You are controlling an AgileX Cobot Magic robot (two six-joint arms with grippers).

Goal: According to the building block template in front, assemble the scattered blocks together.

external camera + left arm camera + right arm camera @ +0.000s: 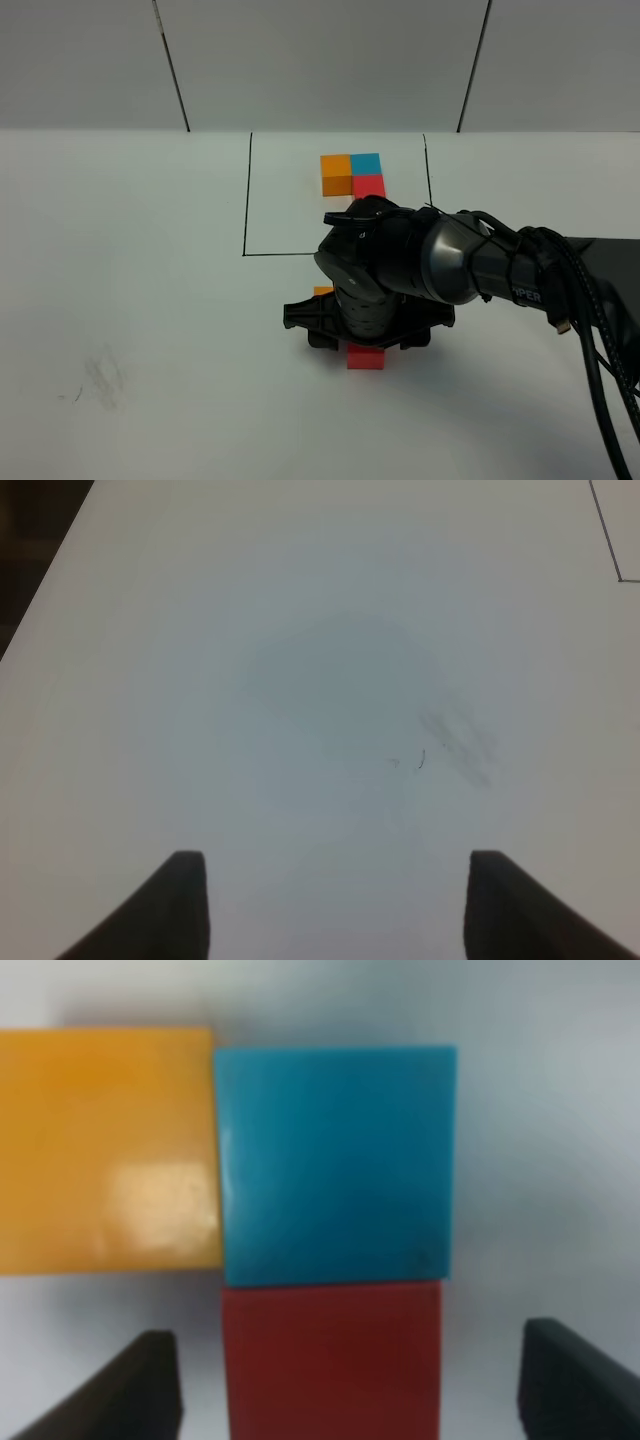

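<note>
Template sits inside the drawn outline at the table's far side. Right gripper stands spread, its tips clear of the red block, which touches the blue block; orange block adjoins blue. Left gripper hangs parted over bare table, holding nothing.

So the template is three small matte cubes, orange, blue and red, packed into an L inside a thin black drawn outline at about 12 o'clock on the white table. The loose set sits down at 6 o'clock. Close up, the small matte orange cube touches the matching blue cube side by side, and the red cube butts flush against the blue one's near face, same L shape.
</note>
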